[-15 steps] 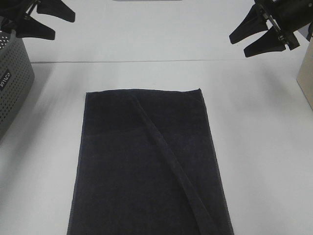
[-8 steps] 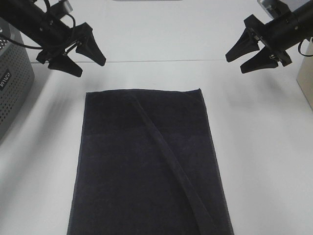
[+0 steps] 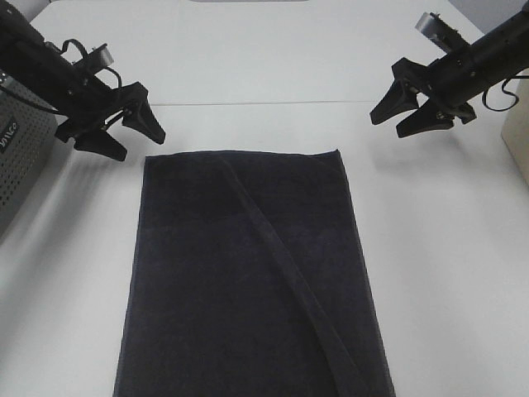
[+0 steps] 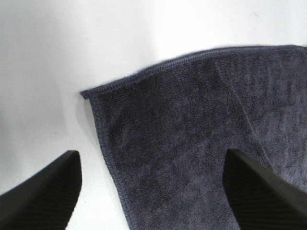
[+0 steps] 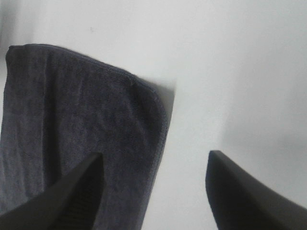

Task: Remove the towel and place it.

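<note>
The dark charcoal towel point(image 3: 252, 281) lies flat on the white table, a long fold ridge running across it from its far edge to the near right. My left gripper point(image 3: 135, 138) is open, just above and left of the towel's far left corner point(image 4: 88, 93). My right gripper point(image 3: 390, 120) is open, above the table to the right of the far right corner point(image 5: 153, 98). Neither touches the cloth. The towel fills much of the left wrist view point(image 4: 201, 139) and the right wrist view point(image 5: 72, 129).
A grey perforated basket point(image 3: 21, 161) stands at the left edge of the table. A beige object point(image 3: 519, 124) sits at the right edge. A seam point(image 3: 264, 103) crosses the table behind the towel.
Both arms have come down and inward from the far corners toward the towel's far corners. The towel has not moved.
</note>
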